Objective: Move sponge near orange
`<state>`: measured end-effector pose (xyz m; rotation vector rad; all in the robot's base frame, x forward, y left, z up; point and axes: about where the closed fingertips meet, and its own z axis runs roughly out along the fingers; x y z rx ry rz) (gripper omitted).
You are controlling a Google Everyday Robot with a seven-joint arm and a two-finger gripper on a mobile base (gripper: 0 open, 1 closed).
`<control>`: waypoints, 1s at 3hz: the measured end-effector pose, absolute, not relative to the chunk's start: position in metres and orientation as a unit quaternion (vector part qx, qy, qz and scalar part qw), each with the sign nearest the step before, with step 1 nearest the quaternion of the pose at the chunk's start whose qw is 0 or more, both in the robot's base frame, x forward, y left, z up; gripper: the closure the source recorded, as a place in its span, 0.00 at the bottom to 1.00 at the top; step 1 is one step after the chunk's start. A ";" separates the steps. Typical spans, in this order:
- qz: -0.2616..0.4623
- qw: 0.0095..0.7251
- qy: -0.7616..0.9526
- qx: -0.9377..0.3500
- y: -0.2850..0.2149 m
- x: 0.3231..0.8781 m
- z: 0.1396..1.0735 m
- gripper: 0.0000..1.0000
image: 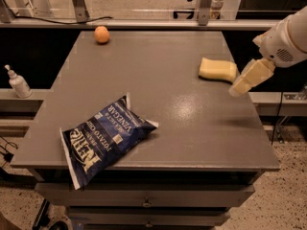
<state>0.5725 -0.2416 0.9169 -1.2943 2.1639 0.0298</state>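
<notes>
Cut off by the right edge: a white, smooth-shelled arm (288,40), only its last rounded section in view. Below it, the gripper (241,85), pale yellow and blocky, angled down and to the left, hanging over the right side of the grey table (192,123). Open or closed: cannot tell. Just left of it, the sponge (218,69), in the far right part of the tabletop: pale yellow foam, soft-looking, rectangular with rounded corners, lying flat. Not touching the gripper. Well apart from it, far left by the back edge, the orange (101,34): small, round, smooth. At near left, a crinkled, glossy dark-blue chip bag (103,138) with white print, one corner hanging over the front edge. Matte tabletop, a dull sheen near the middle. Underneath, drawer fronts (144,195), cut off at the bottom. Left of the table, on a low ledge, a small white pump bottle (18,82). Beyond the far edge, metal legs (79,3), tops out of view.
</notes>
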 end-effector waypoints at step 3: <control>0.108 0.358 0.831 -0.411 -0.250 0.655 0.852 0.00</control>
